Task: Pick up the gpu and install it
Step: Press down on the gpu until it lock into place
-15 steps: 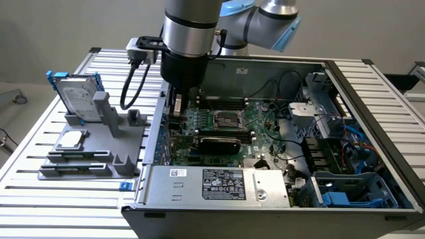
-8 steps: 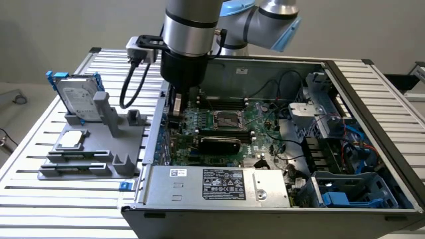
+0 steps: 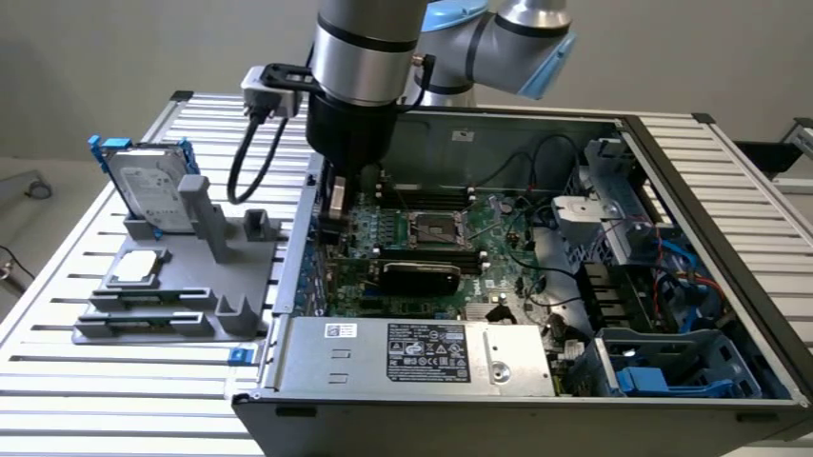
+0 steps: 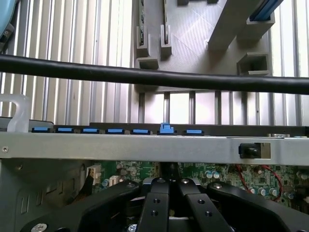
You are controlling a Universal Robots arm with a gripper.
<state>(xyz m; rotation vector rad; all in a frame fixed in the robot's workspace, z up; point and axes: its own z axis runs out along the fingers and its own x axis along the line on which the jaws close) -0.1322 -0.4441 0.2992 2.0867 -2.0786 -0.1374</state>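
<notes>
Gpu [image 3: 420, 277] sat seated on the motherboard [image 3: 439, 228] inside the open computer case [image 3: 661, 286], its black cooler facing up. The jaws [image 3: 335, 217] hung above the case's edge by the exterior view's left; they were shut together.

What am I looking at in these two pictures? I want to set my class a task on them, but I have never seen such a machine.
It is a robot arm working over an open computer case on a slatted metal table. The exterior view is taken from a camera off the arm; the wrist view comes from a camera on the arm's wrist, looking past its black gripper to the motherboard. The gripper is lowered inside the case, at its wall on the exterior view's left, with the gpu to its right. Beside the case a grey holder carries a hard drive with blue rails and a small square chip.
</notes>
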